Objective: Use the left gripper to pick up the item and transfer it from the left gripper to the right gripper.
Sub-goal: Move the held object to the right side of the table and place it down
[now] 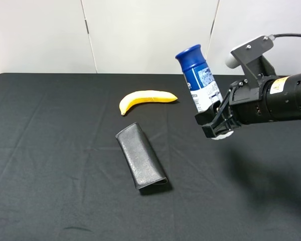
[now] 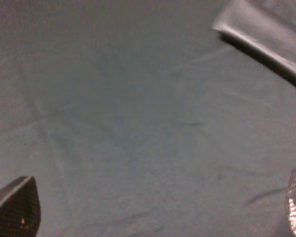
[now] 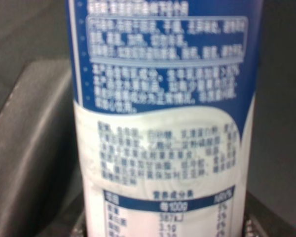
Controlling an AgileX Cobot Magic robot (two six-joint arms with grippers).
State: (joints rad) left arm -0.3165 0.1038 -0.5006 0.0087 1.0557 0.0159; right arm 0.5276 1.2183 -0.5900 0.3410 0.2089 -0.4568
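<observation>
The slim cylindrical bottle [image 1: 200, 83] has a deep blue cap and upper body and a white lower body, with white print on the blue and dark print plus a blue-headed chart on the white. The curved banana [image 1: 146, 99] is bright yellow. The folded textured case [image 1: 140, 156] is black with a grainy sheen. The cloth-covered table [image 1: 50, 150] is plain black. The right gripper [image 1: 216, 123] is black, its arm bearing a small yellow sticker [image 1: 278, 85].
</observation>
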